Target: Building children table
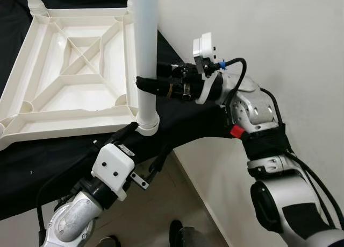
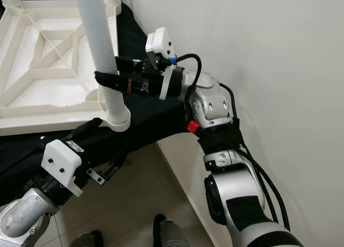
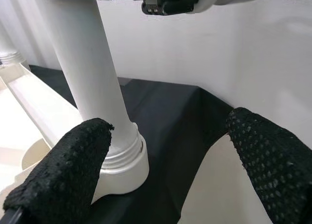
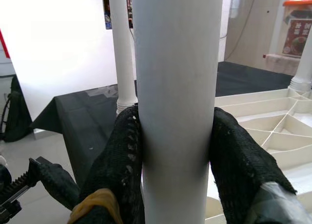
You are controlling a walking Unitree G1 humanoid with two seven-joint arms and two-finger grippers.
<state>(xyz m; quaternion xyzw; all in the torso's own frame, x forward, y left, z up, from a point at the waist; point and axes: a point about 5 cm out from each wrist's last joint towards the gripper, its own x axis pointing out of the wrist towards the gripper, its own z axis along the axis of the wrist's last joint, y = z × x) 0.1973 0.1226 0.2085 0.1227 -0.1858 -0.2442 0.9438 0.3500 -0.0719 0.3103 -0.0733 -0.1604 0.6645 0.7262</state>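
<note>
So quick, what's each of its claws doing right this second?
Right gripper: closed around the white table leg, partway up it.
Left gripper: open, holding nothing, fingers either side of the leg's base socket.

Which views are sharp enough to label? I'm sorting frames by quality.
Both eye views are crisp and evenly lit, the right gripper and table leg clear. Left wrist view: the near fingers are soft. Right wrist view: the white wall is blown out, the leg sharp.
</note>
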